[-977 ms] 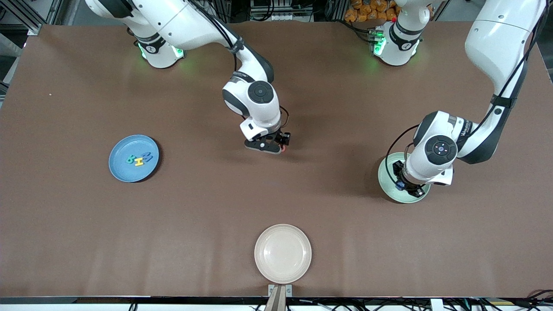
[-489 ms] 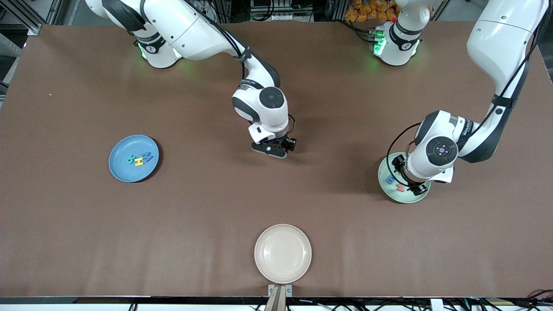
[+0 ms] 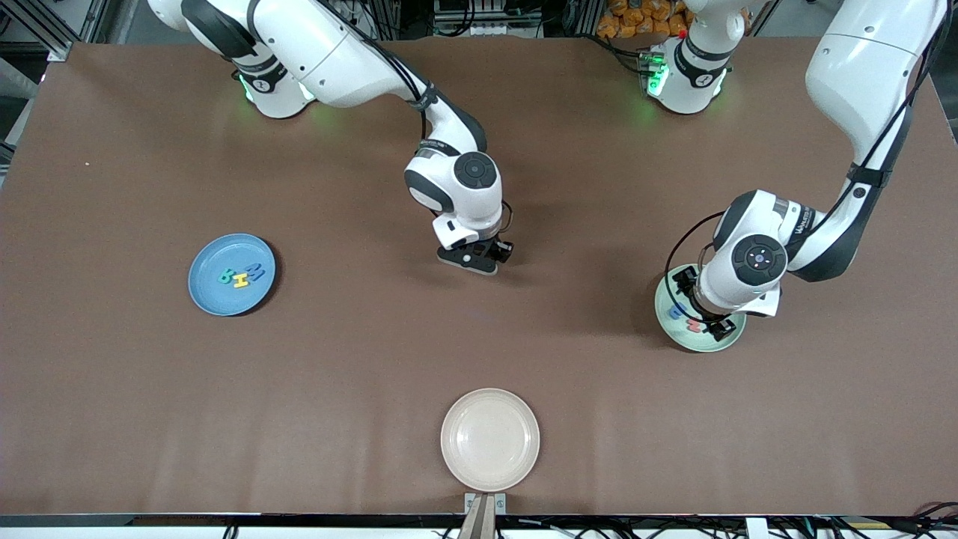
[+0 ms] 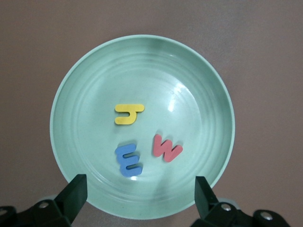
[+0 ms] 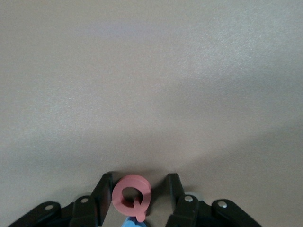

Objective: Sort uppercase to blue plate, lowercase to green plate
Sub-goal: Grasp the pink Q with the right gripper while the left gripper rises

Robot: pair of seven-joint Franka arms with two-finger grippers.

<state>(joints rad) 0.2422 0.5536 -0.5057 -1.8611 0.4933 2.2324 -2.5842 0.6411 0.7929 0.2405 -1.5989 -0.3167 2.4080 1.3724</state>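
Low at frame centre, the right end effector (image 5: 138, 191) brackets a red ring-shaped foam Q (image 5: 132, 197) on the brown table (image 3: 374, 359), fingers not visibly gripping. Centre-right, the left end effector (image 4: 139, 194) gapes wide over the pale green plate (image 4: 208, 94) holding a yellow h (image 4: 128, 114), a blue m (image 4: 128, 160) and a red w (image 4: 166, 148). Middle-left, the sky-blue plate (image 3: 206, 296) holds three letters.

The right arm reaches from its base to mid-table, its right gripper (image 5: 137, 194) low with fingers (image 5: 103, 189) spread but not gripping, while the left arm bends down, its left gripper (image 4: 139, 194) hanging with fingers (image 4: 75, 191) wide open.
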